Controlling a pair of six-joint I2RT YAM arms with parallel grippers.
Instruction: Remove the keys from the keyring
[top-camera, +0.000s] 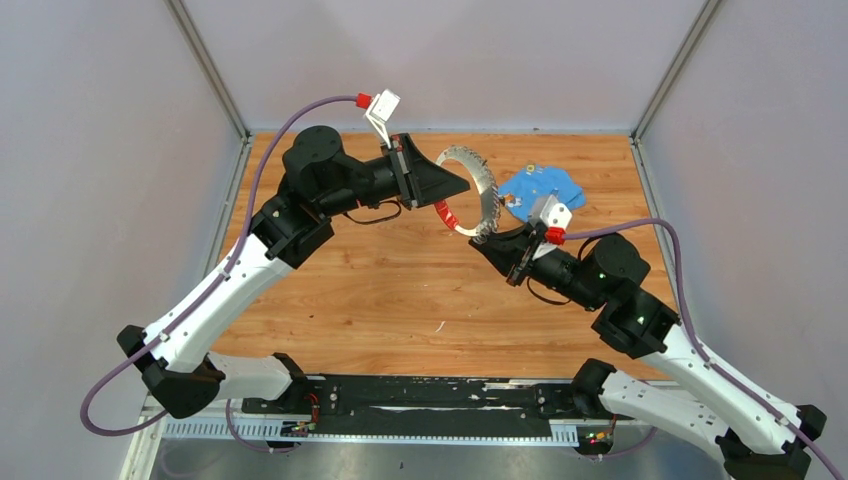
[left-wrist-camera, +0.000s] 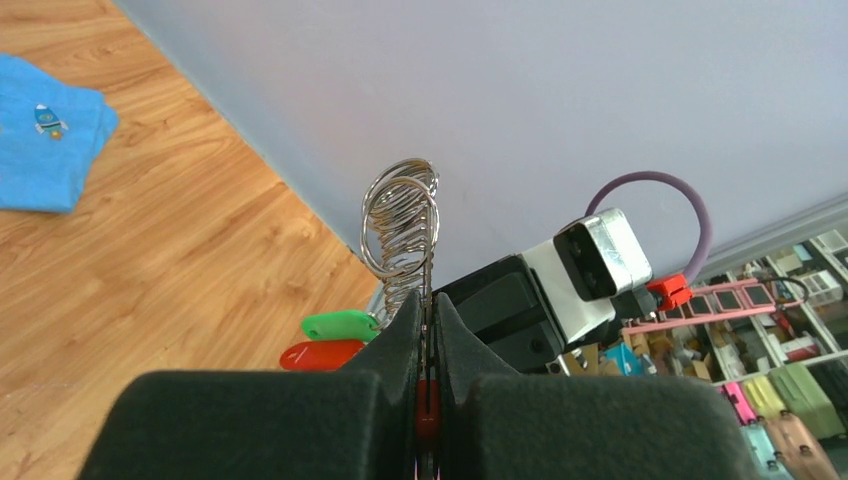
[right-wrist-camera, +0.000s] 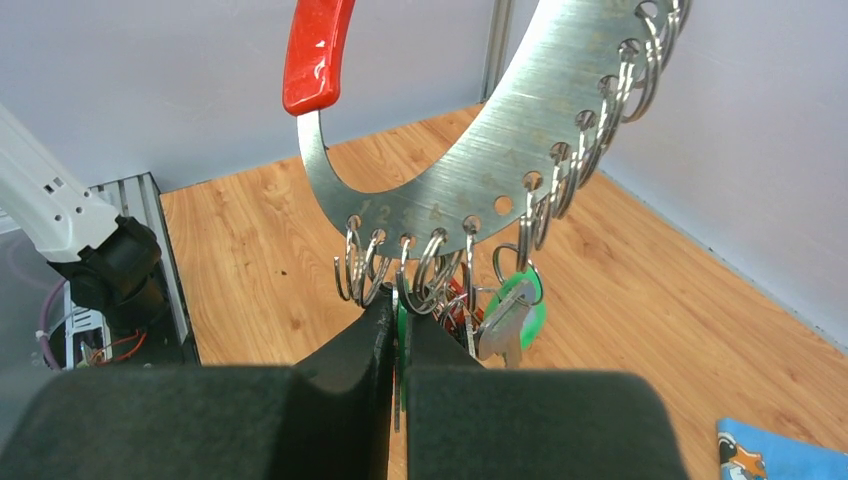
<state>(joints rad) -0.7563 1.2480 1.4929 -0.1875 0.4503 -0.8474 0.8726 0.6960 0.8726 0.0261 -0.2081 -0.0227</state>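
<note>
The keyring (top-camera: 487, 183) is a flat silvery metal ring with a red sleeve (top-camera: 443, 213), held upright in the air between both arms. My left gripper (top-camera: 458, 186) is shut on the ring's rim at the red sleeve (left-wrist-camera: 427, 408). Several small split rings (right-wrist-camera: 560, 170) hang from holes along the ring (right-wrist-camera: 500, 130). Keys (right-wrist-camera: 503, 322) with green and red heads hang at its low end. My right gripper (right-wrist-camera: 398, 318) is shut on a green-headed key (right-wrist-camera: 402, 322) just under the ring. In the top view the right gripper (top-camera: 488, 240) meets the ring's bottom.
A blue flat piece (top-camera: 542, 190) lies on the wooden table (top-camera: 380, 290) at the back right, behind the right arm. Grey walls enclose the table on three sides. A green key head (left-wrist-camera: 340, 325) and a red one (left-wrist-camera: 322, 354) show beside the left fingers.
</note>
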